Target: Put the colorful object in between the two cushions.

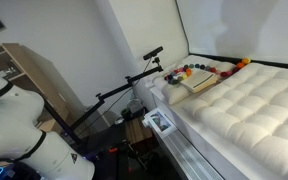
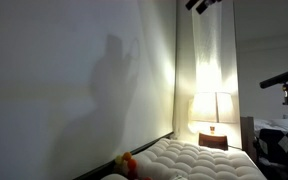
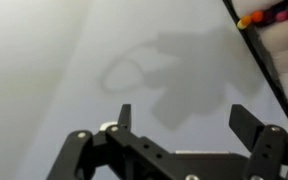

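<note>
The gripper (image 3: 184, 122) is seen in the wrist view with its jaws released and spread wide. Nothing is held between the two dark fingers (image 3: 125, 117). It is pointed at a pale wall (image 3: 64, 50), on which a grey shadow (image 3: 174, 70) is cast.

The bead string (image 1: 210, 71) is laid across the top of the smooth cushion (image 1: 199, 85) in an exterior view, well apart from the gripper. Red, orange, yellow, green and dark beads can be made out. The smooth cushion is set flat at the far end of the tufted cushion (image 1: 254, 105), just beside it and close to the wall. In the wrist view only an orange and red end of the string (image 3: 252, 19) is caught at the upper right corner. In an exterior view the same orange and red beads (image 2: 130, 163) are seen low down, just beside the edge of the tufted cushion (image 2: 199, 160), with a lit lamp (image 2: 212, 104) behind.

The white robot arm (image 1: 14, 115) is seen at the lower left of an exterior view, near a black tripod (image 1: 119, 95) and a wooden shelf (image 1: 29, 65).
</note>
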Controlling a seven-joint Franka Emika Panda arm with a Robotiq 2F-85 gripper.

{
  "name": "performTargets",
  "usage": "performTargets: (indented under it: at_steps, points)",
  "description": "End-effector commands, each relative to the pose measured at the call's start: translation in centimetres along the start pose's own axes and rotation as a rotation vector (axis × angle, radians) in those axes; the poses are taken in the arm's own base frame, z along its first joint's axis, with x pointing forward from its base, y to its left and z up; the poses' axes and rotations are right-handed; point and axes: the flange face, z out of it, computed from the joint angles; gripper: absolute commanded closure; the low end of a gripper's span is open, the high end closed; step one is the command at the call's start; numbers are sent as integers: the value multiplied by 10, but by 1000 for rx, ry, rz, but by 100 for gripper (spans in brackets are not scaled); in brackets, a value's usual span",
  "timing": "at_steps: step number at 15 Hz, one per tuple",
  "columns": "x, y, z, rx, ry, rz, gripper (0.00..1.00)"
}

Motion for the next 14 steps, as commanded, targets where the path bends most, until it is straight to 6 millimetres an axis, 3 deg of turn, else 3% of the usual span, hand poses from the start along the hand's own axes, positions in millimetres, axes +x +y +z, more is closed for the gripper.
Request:
performTargets:
  at_steps: [1,6,12,14]
  points:
    - [-16,23,50,56,-122,23,0]
    - [-36,43,95,203,-226,2,0]
    - [-44,31,125,615,-184,-55,0]
    - [-53,28,137,639,-268,-104,0]
